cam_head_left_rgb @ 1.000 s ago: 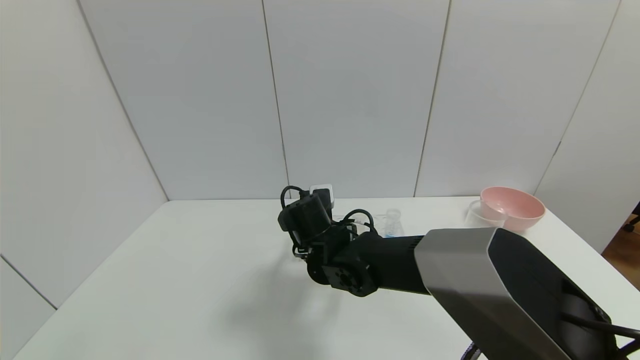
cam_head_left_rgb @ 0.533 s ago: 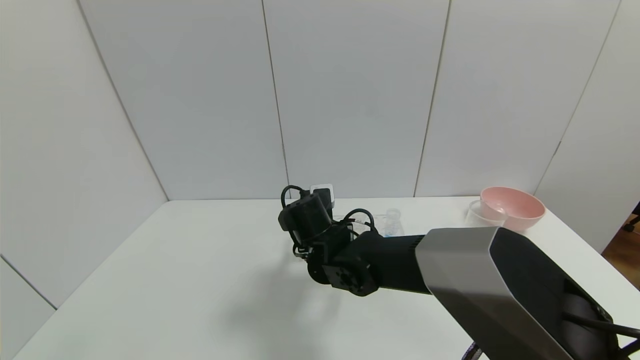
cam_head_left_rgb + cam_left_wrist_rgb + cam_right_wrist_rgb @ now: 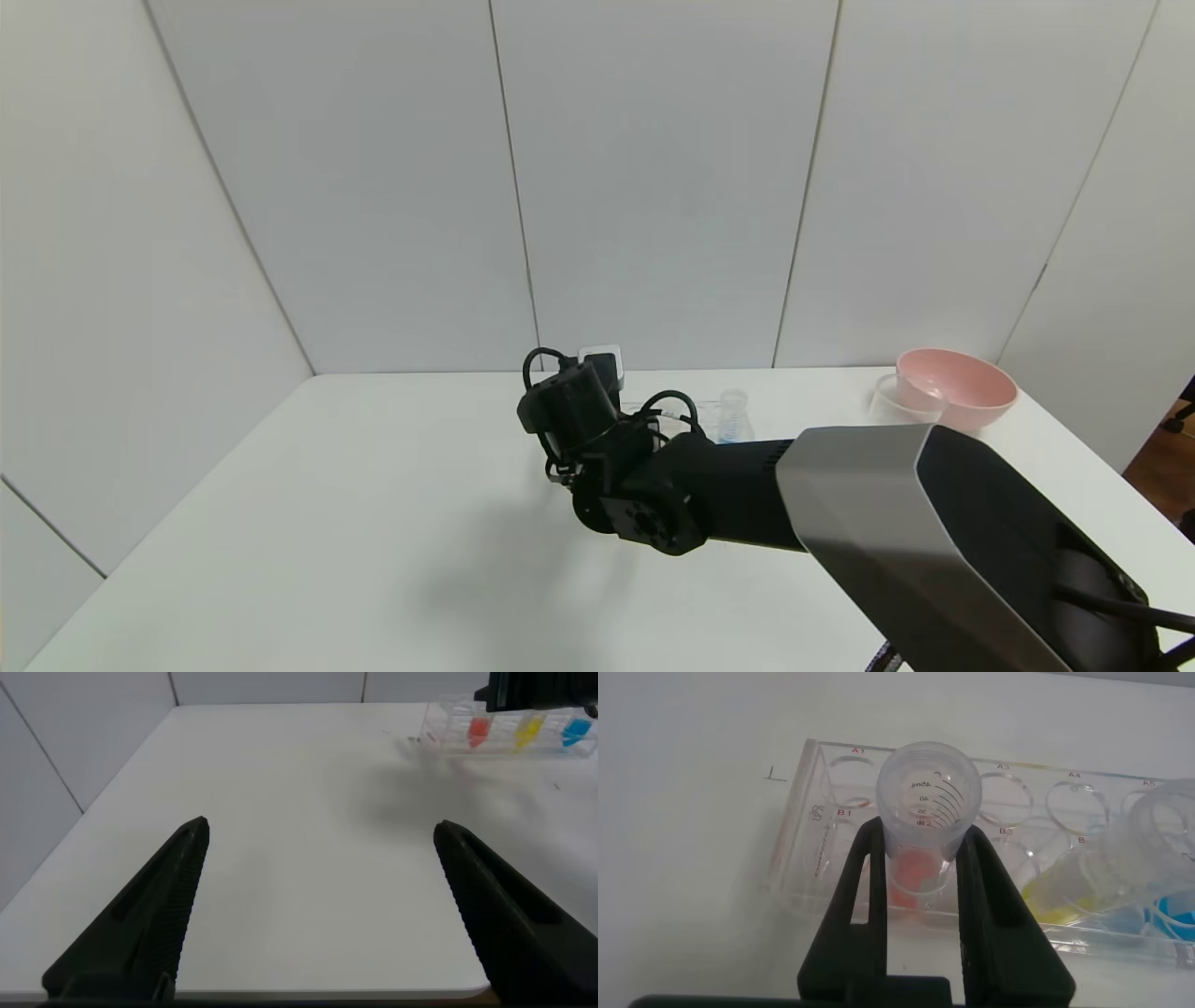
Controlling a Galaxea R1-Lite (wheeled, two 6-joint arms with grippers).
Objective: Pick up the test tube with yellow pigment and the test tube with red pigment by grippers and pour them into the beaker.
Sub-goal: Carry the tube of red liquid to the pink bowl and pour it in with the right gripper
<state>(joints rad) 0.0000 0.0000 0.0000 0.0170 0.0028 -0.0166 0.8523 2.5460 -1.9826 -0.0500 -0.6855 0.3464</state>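
My right gripper (image 3: 926,831) is shut on the test tube with red pigment (image 3: 926,793), its fingers on either side just below the ribbed rim. The red-orange liquid (image 3: 915,873) sits level with the clear rack (image 3: 822,831), so the tube still stands in it. The test tube with yellow pigment (image 3: 1064,891) stands two places over in the same rack. In the left wrist view the red (image 3: 477,731) and yellow (image 3: 529,731) liquids show side by side. The beaker (image 3: 901,399) stands at the far right of the table. My left gripper (image 3: 320,829) is open and empty above the table's near left part.
A tube with blue liquid (image 3: 1167,919) stands in the rack beyond the yellow one, and it also shows in the head view (image 3: 735,420). A pink bowl (image 3: 957,385) stands right behind the beaker. My right arm (image 3: 840,504) reaches across the table's middle.
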